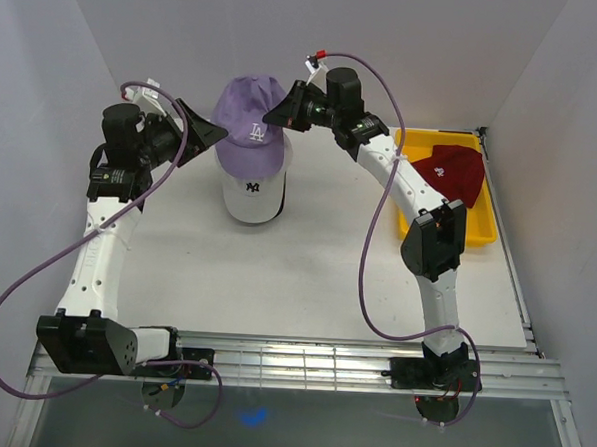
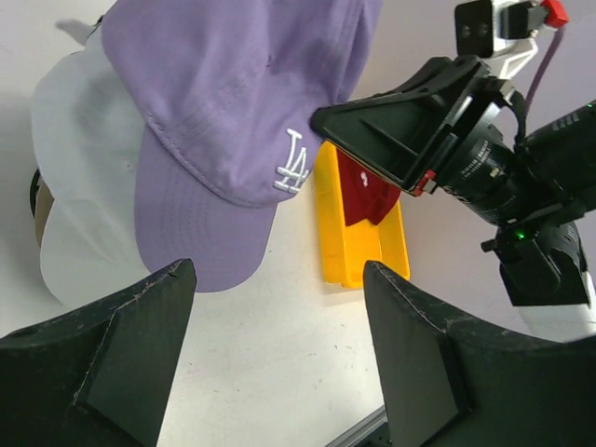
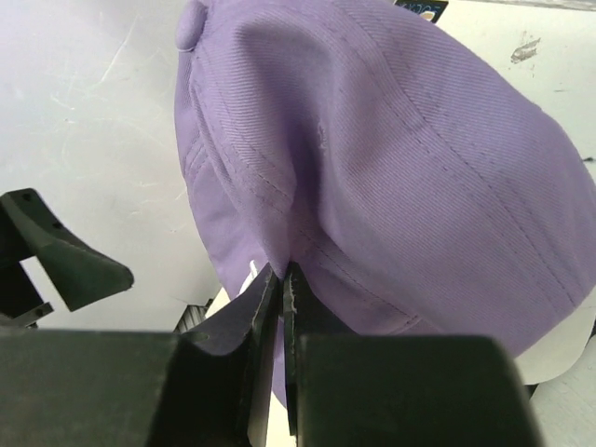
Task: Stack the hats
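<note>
A lavender cap [image 1: 249,116] lies atop a white cap [image 1: 252,199] mid-surface [image 1: 306,274]. Both brims point toward the near edge, long axes running far to near. The right gripper [image 3: 282,275] has its jaws pinched on the lavender cap's side fabric. The left gripper [image 1: 211,131] hovers just beside it, jaws apart. A dark red cap [image 1: 451,171] sits in a yellow bin [image 1: 478,233].

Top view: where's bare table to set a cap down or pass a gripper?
Widest bare patch: white table between left arm and right arm, from white fabric cap to near rail. Smaller: between yellow plastic tray and that rail. Crowded: left gripper and right gripper flank the lavender fabric cap, right pinching it; dark red fabric cap sits in the tray.
</note>
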You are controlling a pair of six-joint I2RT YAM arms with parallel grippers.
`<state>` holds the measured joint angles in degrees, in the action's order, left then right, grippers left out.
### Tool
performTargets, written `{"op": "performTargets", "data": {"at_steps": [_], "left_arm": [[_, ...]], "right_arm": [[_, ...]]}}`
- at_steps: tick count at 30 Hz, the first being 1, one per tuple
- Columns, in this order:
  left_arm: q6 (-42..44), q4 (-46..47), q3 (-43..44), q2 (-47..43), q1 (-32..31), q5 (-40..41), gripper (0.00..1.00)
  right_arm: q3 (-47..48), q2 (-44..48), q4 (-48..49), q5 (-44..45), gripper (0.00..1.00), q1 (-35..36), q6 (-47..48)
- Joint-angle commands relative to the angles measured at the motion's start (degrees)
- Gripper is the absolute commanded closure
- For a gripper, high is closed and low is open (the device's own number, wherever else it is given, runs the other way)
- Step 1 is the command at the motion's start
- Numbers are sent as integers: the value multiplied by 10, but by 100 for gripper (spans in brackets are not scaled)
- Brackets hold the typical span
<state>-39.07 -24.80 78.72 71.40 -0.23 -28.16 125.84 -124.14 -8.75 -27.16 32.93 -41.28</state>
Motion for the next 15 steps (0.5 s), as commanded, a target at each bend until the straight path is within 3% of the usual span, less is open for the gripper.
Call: {"op": "performTargets", "data": {"at_steps": [1, 9, 15], "left_arm": [[-12, 25, -17, 2, 23, -15, 17], [-11, 53, -31, 30, 43, -33, 17], [-23, 144, -75, 30, 49, -87, 17]], "right_arm": [[-10, 31, 30, -7, 91, 5, 15], [28, 22, 23, -10, 91, 5, -1], [66, 22, 25, -19, 91, 0, -29]]}}
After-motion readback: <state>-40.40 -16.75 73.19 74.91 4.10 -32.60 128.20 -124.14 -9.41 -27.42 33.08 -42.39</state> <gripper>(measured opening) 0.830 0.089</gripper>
